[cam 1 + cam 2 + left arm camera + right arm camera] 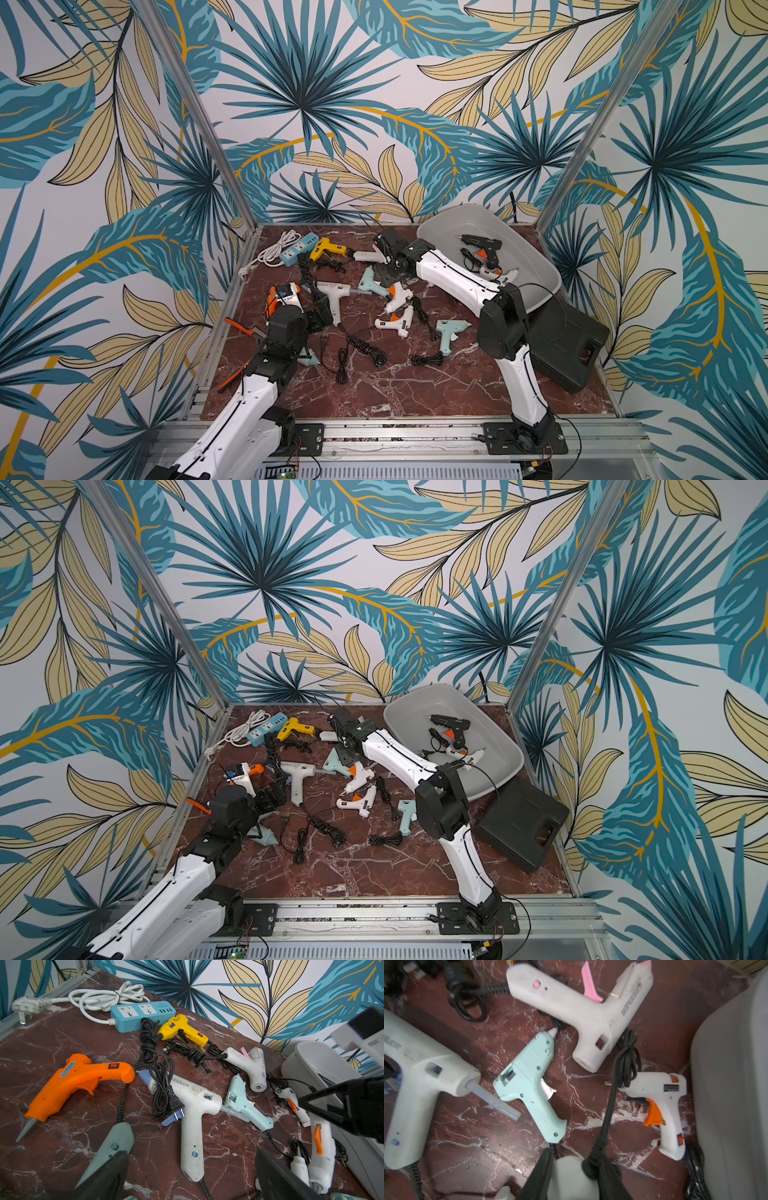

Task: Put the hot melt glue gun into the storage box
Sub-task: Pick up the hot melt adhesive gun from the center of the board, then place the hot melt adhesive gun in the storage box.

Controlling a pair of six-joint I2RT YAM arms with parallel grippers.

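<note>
My right gripper (572,1176) is shut on the handle of a white hot melt glue gun (571,1169), whose black cord (611,1095) trails away from it. In both top views this gun (400,296) (359,777), with an orange trigger, is at mid-table under the right gripper (394,279), left of the light grey storage box (449,232) (409,719). The box holds a black glue gun (484,245) and a small white one (498,274). My left gripper (191,1178) is open, its fingers either side of a big white gun's handle (192,1138) and apart from it.
A flat black case (569,345) lies in front of the box. Several other glue guns lie about: orange (79,1078), yellow (185,1029), mint (527,1082), white with pink trigger (591,1012). A blue power strip (297,247) and tangled black cords (361,347) clutter the table.
</note>
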